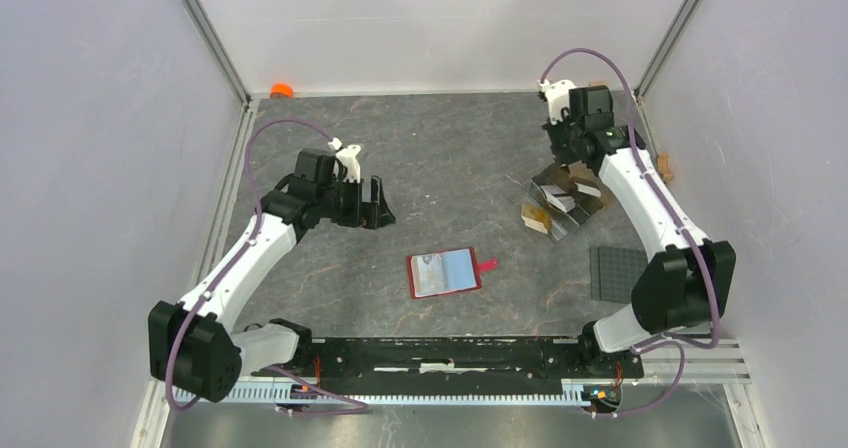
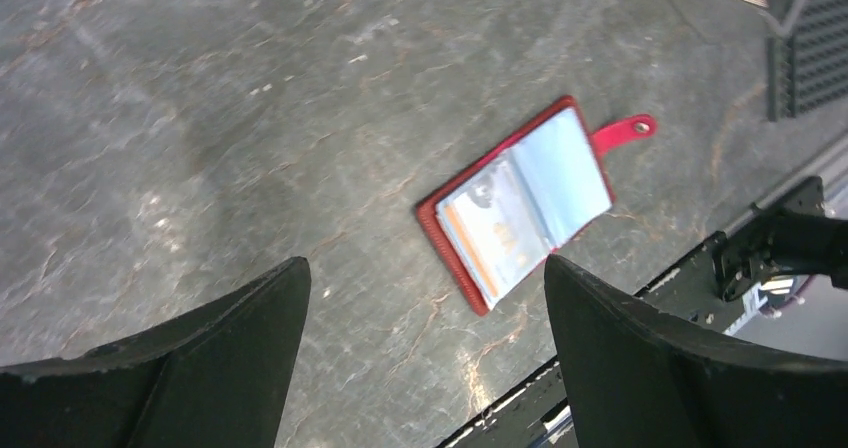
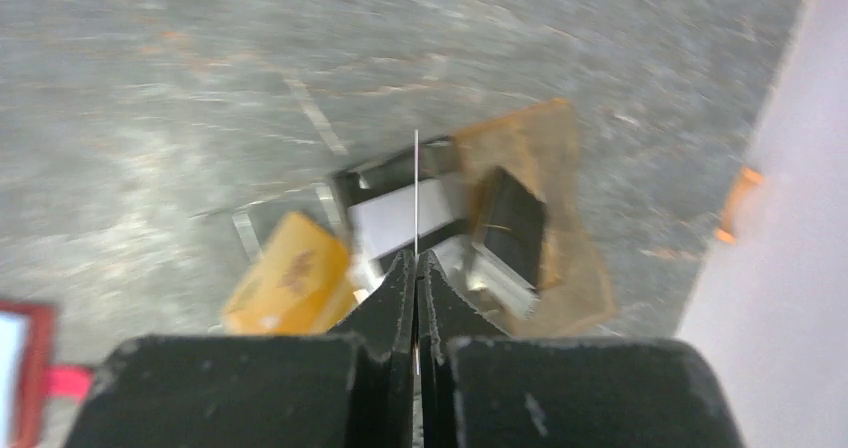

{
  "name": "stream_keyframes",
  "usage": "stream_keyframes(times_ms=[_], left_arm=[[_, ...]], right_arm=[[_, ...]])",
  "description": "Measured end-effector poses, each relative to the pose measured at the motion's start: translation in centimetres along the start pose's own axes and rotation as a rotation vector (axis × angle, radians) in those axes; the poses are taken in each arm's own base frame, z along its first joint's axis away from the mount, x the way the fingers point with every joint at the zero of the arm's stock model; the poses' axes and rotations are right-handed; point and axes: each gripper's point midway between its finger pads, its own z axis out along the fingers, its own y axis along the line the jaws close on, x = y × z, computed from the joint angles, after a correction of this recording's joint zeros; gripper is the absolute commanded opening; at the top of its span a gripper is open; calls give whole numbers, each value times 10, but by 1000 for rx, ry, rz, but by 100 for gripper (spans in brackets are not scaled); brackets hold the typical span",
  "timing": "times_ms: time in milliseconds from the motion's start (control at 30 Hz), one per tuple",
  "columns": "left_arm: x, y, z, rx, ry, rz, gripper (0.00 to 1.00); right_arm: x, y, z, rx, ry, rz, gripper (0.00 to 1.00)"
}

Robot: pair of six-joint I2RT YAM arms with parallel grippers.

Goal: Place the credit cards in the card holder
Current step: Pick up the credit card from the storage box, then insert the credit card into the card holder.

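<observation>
Near the centre of the table (image 1: 450, 148), just ahead of the arm bases, the red card holder (image 1: 445, 273) lies open and flat, with its snap strap (image 1: 487, 264) pointing toward the right arm. In the left wrist view its clear pockets show a light blue face on the page next to the strap and a pale face with orange markings on the other page. The left gripper (image 1: 378, 208) hovers over bare table, to the left of and beyond the card holder and well apart from it; its jaws are spread wide and hold nothing. The right gripper (image 3: 416, 260) is at the far right of the table, over a clear stand (image 1: 560, 203). Its jaws are pressed together on a credit card (image 3: 416, 183), which shows only as a thin pale line standing up from between the fingertips. The card is seen edge-on, so its colour cannot be told, nor whether it touches the stand. In the right wrist view the stand carries a yellow-tan block (image 3: 290, 280) on its left side, a white piece (image 3: 395, 218) at the middle and a dark piece (image 3: 512, 230) to the right. A grey studded pad (image 1: 617, 273) lies on the table near the right arm's elbow. A small orange object (image 1: 282, 90) sits at the far left corner.
</observation>
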Motion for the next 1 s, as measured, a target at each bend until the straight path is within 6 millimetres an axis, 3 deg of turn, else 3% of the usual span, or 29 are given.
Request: stream_keyframes(times_ms=[100, 233, 367, 533, 700, 867, 1000], left_arm=[[2, -26, -6, 92, -28, 81, 92], [11, -68, -16, 230, -62, 227, 93], [31, -105, -26, 355, -90, 378, 93], [53, -131, -30, 447, -77, 497, 93], [72, -146, -28, 499, -42, 556, 92], [95, -159, -30, 571, 10, 621, 69], [107, -165, -32, 612, 34, 655, 57]], right_arm=[[-15, 46, -23, -126, -54, -16, 0], [-30, 137, -69, -412, -168, -39, 0], [4, 212, -111, -720, -154, -39, 0], [55, 274, -140, -980, -9, -93, 0], [83, 316, -174, -1160, 72, -191, 0], [91, 329, -189, -1244, 99, -221, 0], [92, 335, -193, -1270, 112, -233, 0]])
